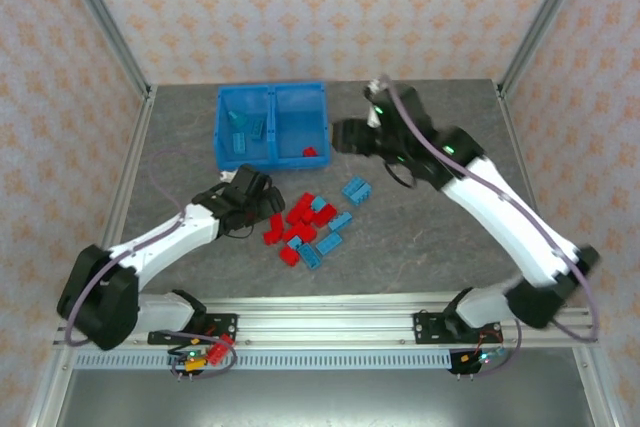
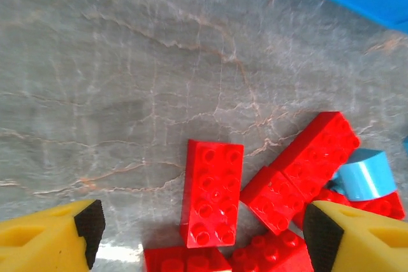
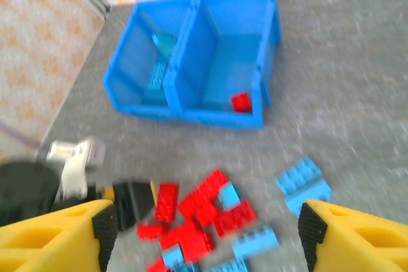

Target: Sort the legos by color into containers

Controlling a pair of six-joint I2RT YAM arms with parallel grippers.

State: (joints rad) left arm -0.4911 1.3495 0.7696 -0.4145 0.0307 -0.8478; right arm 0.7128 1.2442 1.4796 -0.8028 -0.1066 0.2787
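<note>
The left gripper (image 2: 204, 229) hangs low at the left edge of the pile of legos (image 1: 305, 227), its jaws spread wide and empty. Between them lies a red brick (image 2: 212, 192), studs up. Its long axis runs almost from top to bottom of the wrist frame, so the pads face its long sides. I judge the step is to grasp it: descend straight, close across the short width, and avoid the other red bricks crowding its right side and lower end. In the top view the bin (image 3: 191, 114) sits above the pile, with light-blue bricks (image 1: 240, 132) in its left compartment and one red piece (image 1: 310, 152) in the right. The right gripper (image 3: 208, 230), also wide and empty, hovers just right of the bin.
</note>
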